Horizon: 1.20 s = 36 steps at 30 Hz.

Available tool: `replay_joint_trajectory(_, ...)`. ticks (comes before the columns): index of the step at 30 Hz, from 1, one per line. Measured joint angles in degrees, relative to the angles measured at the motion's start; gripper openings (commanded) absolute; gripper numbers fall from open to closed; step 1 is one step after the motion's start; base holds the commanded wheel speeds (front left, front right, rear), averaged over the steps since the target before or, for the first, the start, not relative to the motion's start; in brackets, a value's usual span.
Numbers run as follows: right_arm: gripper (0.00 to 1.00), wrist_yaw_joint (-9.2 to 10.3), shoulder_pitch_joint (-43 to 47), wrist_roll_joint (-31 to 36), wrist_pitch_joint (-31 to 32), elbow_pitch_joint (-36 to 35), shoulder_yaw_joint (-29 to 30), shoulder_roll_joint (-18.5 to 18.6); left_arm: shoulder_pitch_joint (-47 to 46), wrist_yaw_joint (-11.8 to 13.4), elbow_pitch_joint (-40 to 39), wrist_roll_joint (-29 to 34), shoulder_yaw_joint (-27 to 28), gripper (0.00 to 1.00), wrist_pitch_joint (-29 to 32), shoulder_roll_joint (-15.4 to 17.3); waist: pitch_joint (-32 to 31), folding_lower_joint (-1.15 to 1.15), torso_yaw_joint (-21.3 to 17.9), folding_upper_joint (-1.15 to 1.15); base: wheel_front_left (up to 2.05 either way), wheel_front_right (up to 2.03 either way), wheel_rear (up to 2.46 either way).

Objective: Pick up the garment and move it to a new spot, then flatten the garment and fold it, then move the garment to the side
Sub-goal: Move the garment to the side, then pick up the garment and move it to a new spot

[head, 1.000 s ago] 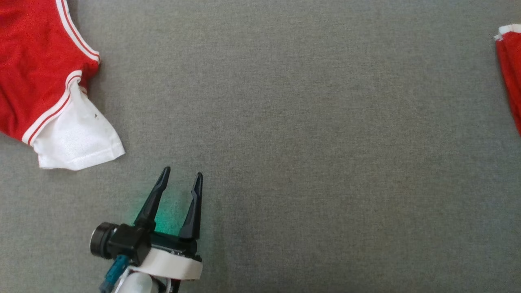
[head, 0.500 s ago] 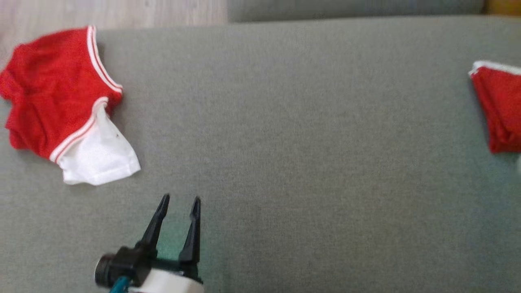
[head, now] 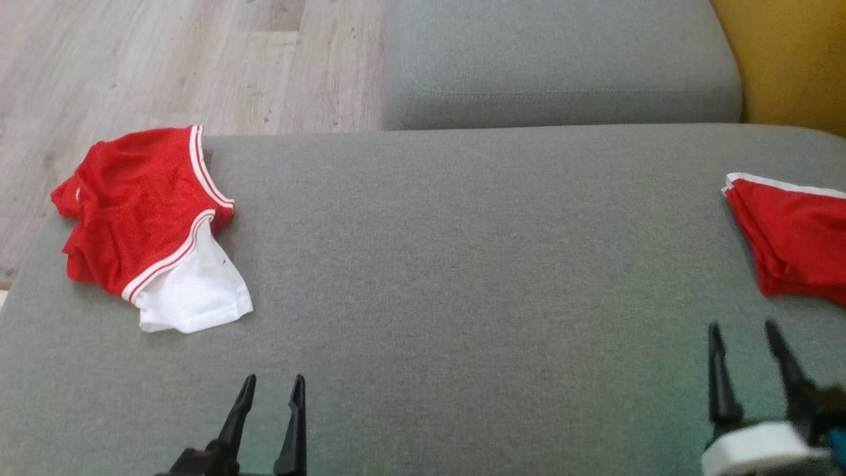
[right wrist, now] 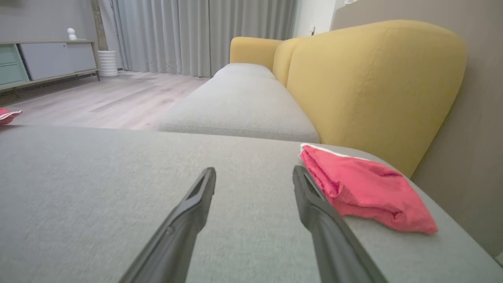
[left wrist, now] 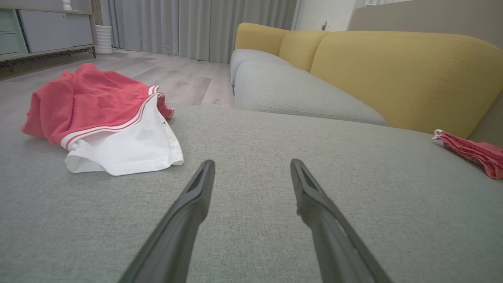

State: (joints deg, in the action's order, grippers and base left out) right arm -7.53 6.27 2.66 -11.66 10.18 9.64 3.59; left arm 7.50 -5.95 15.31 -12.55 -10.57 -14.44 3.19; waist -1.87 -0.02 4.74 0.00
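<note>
both grippers empty: left gripper (head: 274, 378) and right gripper (head: 741, 325) hover over the grey seat (head: 462, 264), fingers spread. folded red garment (head: 793, 238) lies at the seat's right edge, just beyond the right gripper. crumpled red-and-white garment (head: 142, 211) sits at the left edge, close to the floor (head: 165, 59). risks we see: right fingers clip the folded pile and undo it; a pinch on the loose white layer alone drags the crumpled one off the edge.
</note>
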Motion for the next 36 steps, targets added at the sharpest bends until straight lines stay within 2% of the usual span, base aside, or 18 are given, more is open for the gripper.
replay_joint_trajectory(5,1.0,0.0,4.2,-0.2,-1.6,2.8,-2.1,-1.2,0.0,0.0,1.3,0.4,1.9,1.0,0.0,0.0,-0.7,0.01,-0.6,0.0,0.0,0.0,0.0)
replay_joint_trajectory(13,1.0,0.0,4.3,-2.9,-2.5,7.0,-4.1,-1.2,0.0,-0.1,2.9,0.5,3.4,1.0,0.0,-0.1,-0.6,0.02,-1.3,0.0,0.0,0.0,0.0)
replay_joint_trajectory(22,1.0,0.0,3.8,-3.1,-2.5,6.2,-3.4,-1.2,-0.2,-0.2,3.0,1.0,3.3,1.0,0.0,-0.1,-0.7,0.02,0.4,0.0,0.0,0.0,0.0)
replay_joint_trajectory(28,1.0,0.0,4.2,-4.0,-2.5,6.3,-4.0,-1.2,-0.2,-0.6,3.0,1.0,2.8,1.0,0.0,-0.2,-1.0,0.02,5.4,0.0,0.0,0.0,0.0)
replay_joint_trajectory(36,1.0,0.0,4.3,-5.8,-2.5,7.1,-8.5,-1.3,0.7,-0.6,3.1,1.5,3.6,1.0,0.0,0.0,-1.9,0.02,16.0,0.0,0.0,0.0,0.0)
